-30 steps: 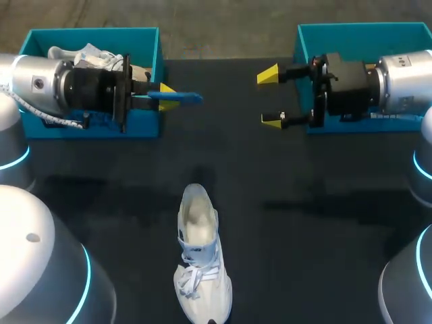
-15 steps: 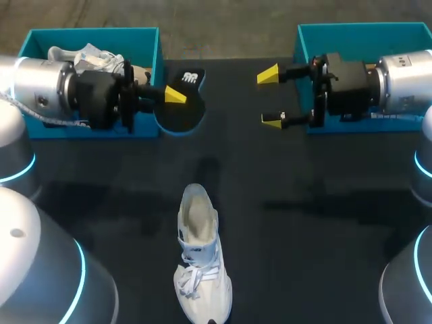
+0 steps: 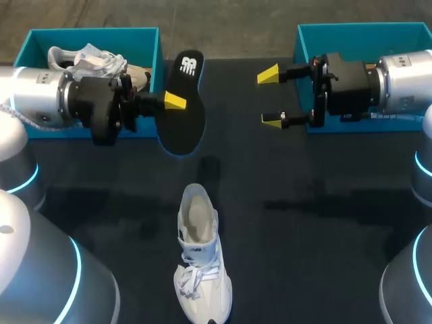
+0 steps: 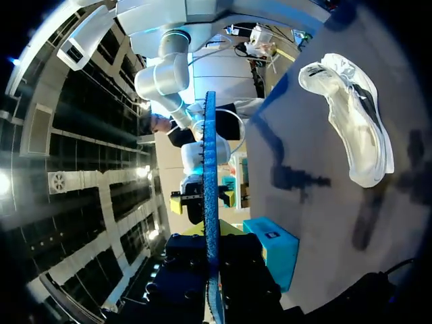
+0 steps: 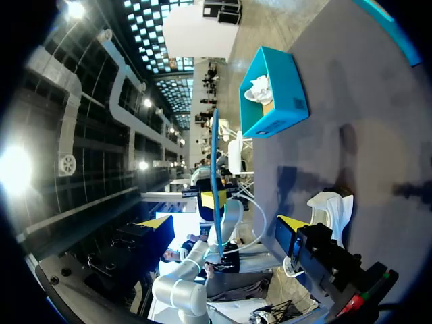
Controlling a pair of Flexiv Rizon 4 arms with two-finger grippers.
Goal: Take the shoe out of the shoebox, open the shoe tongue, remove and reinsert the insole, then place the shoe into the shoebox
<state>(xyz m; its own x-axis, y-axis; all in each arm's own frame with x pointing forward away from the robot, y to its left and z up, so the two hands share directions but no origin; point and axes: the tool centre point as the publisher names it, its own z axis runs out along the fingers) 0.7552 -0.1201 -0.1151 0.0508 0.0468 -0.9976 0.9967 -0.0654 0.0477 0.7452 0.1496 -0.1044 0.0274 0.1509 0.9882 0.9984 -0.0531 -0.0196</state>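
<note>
The left pincer (image 3: pixel 170 101) clamps the black insole (image 3: pixel 187 118) from both sides, holding it above the dark desk (image 3: pixel 317 202) just beside the left teal shoebox (image 3: pixel 94 32). The white shoe (image 3: pixel 198 256) lies on the desk near the front edge, well apart from the insole, while the right pincer (image 3: pixel 271 98) hangs by the right teal box (image 3: pixel 358 28) with its fingers spread wide and nothing between them.

White shoe (image 3: pixel 200 260), perhaps shoebox (image 3: pixel 94 32), on black table (image 3: pixel 304 243)
</note>
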